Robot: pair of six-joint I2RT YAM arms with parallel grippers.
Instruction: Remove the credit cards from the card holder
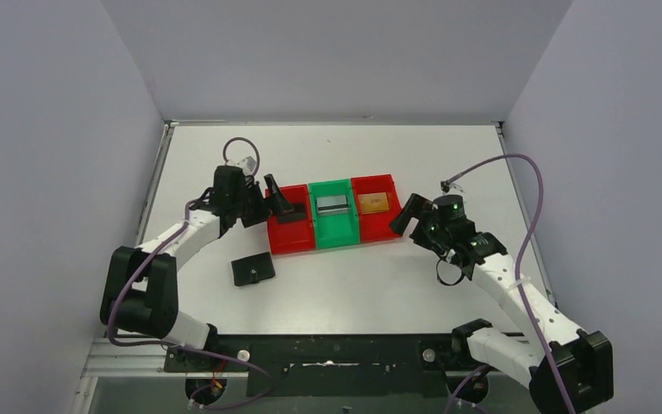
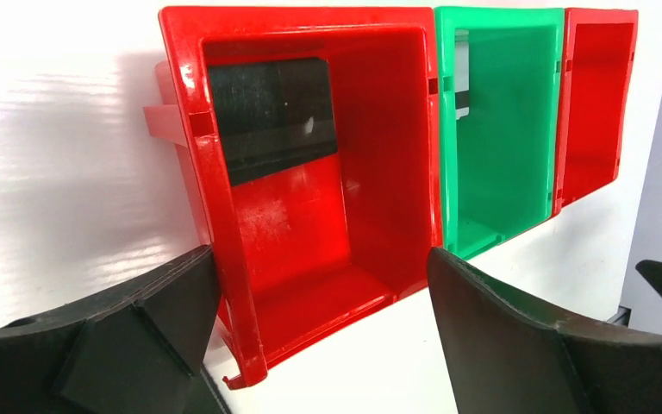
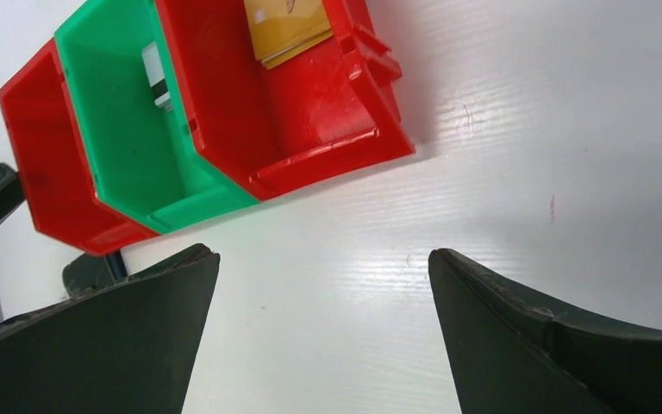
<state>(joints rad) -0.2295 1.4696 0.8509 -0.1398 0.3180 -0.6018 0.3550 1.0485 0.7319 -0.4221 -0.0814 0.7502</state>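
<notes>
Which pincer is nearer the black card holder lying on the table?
Left. The left pincer is at the left red bin, just beyond the card holder. The right pincer is off the right red bin's outer side, farther across the table.

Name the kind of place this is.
Probably a lab robot test cell: plain grey partition walls around a white table, two white-and-black robot arms bolted at its edge, red and green plastic bins.

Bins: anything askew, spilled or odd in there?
Nothing stands out. Black card in the left red bin, silver card in the green bin, gold card in the right red bin; card holder lies shut nearby.
</notes>
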